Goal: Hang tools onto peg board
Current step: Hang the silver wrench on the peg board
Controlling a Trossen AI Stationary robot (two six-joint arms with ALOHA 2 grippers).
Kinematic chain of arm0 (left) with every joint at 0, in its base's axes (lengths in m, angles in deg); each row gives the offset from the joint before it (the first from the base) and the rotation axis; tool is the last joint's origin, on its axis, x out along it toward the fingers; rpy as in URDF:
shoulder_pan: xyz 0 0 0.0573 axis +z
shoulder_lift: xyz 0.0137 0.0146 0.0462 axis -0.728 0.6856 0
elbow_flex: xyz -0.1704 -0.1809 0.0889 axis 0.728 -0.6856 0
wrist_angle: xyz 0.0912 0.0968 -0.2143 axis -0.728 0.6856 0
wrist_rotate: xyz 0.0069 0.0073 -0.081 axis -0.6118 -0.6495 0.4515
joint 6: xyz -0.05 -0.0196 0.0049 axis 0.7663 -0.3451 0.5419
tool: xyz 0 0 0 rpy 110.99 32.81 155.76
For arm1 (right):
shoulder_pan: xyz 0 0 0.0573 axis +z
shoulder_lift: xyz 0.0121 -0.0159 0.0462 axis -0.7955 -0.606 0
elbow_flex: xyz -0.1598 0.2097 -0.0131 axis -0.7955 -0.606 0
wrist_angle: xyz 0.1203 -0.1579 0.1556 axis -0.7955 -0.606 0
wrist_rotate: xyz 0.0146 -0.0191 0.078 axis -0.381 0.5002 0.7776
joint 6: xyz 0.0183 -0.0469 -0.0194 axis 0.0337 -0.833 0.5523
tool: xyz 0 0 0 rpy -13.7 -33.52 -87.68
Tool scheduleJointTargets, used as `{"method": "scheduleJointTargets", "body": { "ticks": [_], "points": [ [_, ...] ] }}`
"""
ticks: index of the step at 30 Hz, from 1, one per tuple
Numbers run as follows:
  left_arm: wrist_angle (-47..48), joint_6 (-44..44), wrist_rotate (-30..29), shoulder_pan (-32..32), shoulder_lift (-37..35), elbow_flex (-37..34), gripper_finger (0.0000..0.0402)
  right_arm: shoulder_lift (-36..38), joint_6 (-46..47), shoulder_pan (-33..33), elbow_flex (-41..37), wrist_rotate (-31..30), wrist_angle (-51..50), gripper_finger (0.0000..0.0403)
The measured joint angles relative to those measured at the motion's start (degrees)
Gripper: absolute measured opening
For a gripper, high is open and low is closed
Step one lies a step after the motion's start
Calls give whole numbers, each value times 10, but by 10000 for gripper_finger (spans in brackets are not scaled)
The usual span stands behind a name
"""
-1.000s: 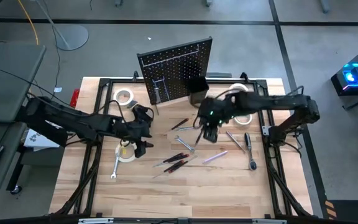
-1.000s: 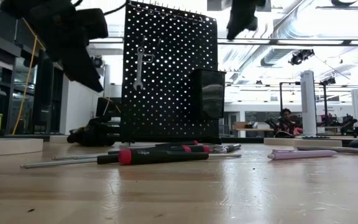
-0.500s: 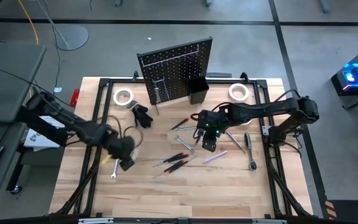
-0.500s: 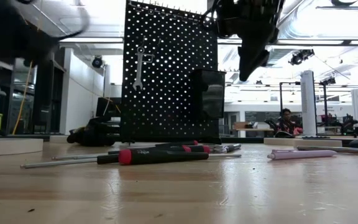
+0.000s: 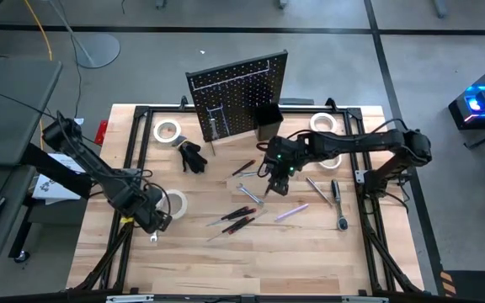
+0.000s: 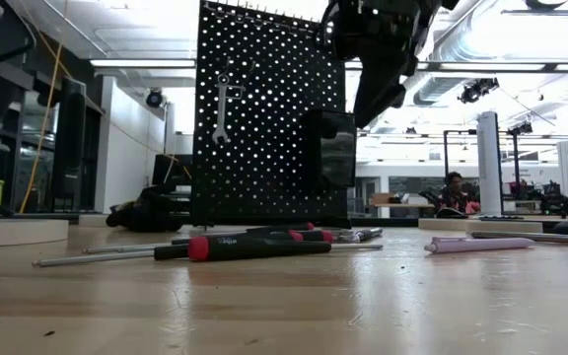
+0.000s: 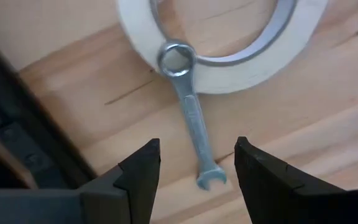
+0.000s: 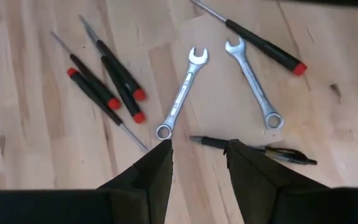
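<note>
Right gripper [image 8: 196,155], open and empty, hangs above two shiny silver wrenches [image 8: 181,93] near the upright black peg board [image 5: 236,91].

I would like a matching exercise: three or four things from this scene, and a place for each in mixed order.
Things:
1. tape roll
2. black bin
3. purple pen
4. hanging wrench

Places:
A. flat on the table, right of the red-handled screwdrivers
B. on the peg board
C. beside the left gripper
D. fixed to the board's front

Pairs: 1-C, 2-D, 3-A, 4-B
</note>
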Motion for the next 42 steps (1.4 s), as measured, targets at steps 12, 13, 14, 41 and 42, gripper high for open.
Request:
{"method": "scheduleJointTargets", "body": {
  "ticks": [12, 13, 14, 41, 42],
  "points": [
    [-74, 11, -1, 0, 76, -26, 186, 0, 3, -23, 0, 4, 7, 145],
    [-91, 11, -1, 0, 85, -29, 186, 0, 5, -23, 0, 4, 7, 145],
    [-104, 12, -1, 0, 95, -30, 186, 0, 5, -23, 0, 5, 7, 145],
    [-136, -43, -132, -45, 46, 38, 1, 31, -4, -23, 2, 33, 11, 145],
    [-137, -50, -152, -52, 34, 49, 1, 37, -9, -23, 2, 34, 12, 145]
  ]
}}
